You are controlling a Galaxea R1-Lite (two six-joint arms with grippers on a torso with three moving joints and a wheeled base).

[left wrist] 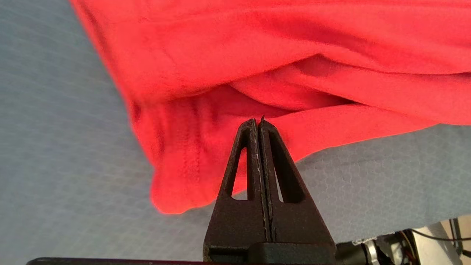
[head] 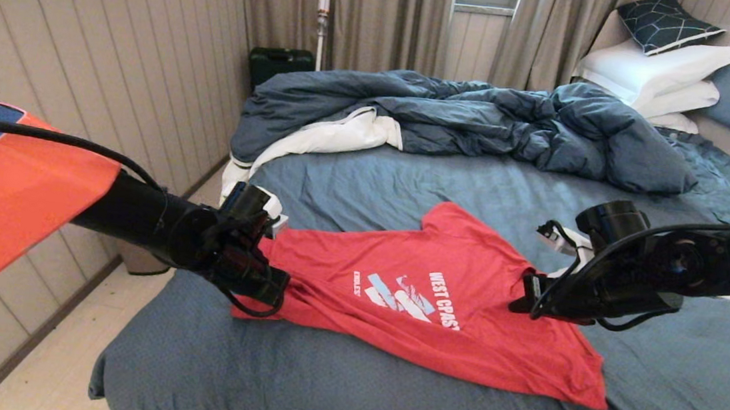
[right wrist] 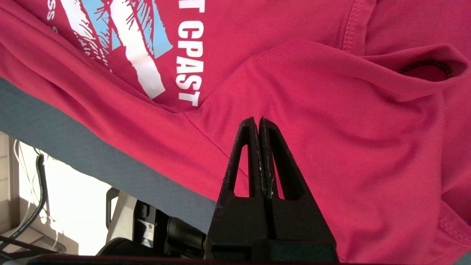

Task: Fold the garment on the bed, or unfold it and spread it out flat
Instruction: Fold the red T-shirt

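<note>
The red T-shirt (head: pixel 423 291) has "WEST CPAST" printed in white on the chest; the smaller lettering beside it is too tiny to read.

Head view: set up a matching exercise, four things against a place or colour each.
Things:
1. garment
2. duvet
3. pillows
4. left gripper

Descriptions:
A. white, stacked by the headboard
B. red, lying on the near part of the bed
C. at the shirt's left edge
D. dark blue, bunched up at the far side

Pairs: 1-B, 2-D, 3-A, 4-C
</note>
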